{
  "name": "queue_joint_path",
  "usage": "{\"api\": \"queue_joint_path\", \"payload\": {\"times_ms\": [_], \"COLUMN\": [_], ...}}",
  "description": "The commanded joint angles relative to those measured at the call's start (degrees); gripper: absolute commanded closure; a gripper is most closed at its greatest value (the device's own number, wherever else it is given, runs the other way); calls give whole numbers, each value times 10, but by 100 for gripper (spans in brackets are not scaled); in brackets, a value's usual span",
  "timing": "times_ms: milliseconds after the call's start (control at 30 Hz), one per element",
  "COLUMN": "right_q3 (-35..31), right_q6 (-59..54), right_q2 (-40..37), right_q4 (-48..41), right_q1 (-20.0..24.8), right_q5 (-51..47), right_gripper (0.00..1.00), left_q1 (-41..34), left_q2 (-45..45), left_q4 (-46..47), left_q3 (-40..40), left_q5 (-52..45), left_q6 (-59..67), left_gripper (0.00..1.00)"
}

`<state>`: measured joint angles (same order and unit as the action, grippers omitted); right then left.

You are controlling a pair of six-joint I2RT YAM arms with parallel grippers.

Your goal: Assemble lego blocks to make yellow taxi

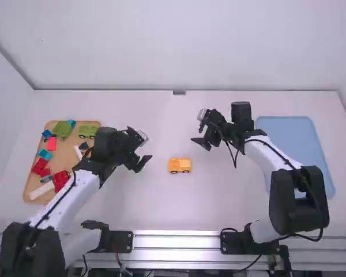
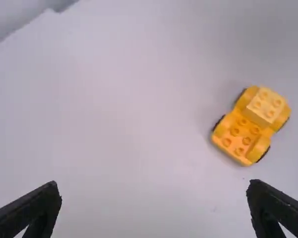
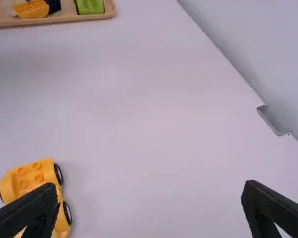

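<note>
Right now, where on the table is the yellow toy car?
In the high view, the yellow toy car sits near the middle of the table, between the left gripper and right gripper, nearer the camera than both.

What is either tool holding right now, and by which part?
Nothing. The left tool and right tool are both open and empty; the yellow car sits on the table between them.

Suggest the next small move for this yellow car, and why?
Probably the left tool should reach for the yellow piece on the wooden tray: that tool is open and empty, and the yellow car has bare studs on top.
</note>
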<state>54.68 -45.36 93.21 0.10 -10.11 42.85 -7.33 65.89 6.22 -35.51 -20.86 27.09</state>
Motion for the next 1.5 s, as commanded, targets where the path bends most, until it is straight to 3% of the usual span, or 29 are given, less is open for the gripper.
{"api": "queue_joint_path", "payload": {"times_ms": [0, 133, 200, 367, 433, 533, 700, 867, 1167, 1333, 1467], "right_q3": [-4, -4, -4, -4, -5, -5, -5, -5, -5, -4, -4], "right_q6": [6, 5, 1, 17, 24, 27, 30, 40, 40, 40, 40], "right_q2": [-2, -2, -2, -2, -2, -2, -2, -2, -2, -2, -2], "right_q4": [1, 2, 2, 18, 24, 28, 35, 38, 57, 61, 61], "right_q1": [-2, -4, -5, -5, -5, -5, -4, -4, -4, -5, -4], "right_q5": [2, 2, 2, 4, 4, 4, 4, 4, 4, 4, 4], "right_gripper": [2, 2, 2, 2, 2, 2, 2, 2, 2, 2, 2], "left_q1": [-1, 2, 1, 10, 28, 74, 198, 243, 247, 293, 348], "left_q2": [-29, -60, -70, -74, -67, -52, -10, 14, 15, 15, 17], "left_q4": [-2, 4, 30, 179, 232, 293, 390, 442, 417, 511, 535], "left_q3": [-5, -19, -32, -112, -140, -179, -257, -294, -278, -278, -278], "left_q5": [57, 182, 236, 442, 469, 464, 349, 287, 328, 479, 436], "left_q6": [-77, -257, -285, -431, -462, -490, -530, -530, -519, -713, -717], "left_gripper": [1, 1, 1, 1, 1, 1, 1, 1, 2, 1, 1]}}
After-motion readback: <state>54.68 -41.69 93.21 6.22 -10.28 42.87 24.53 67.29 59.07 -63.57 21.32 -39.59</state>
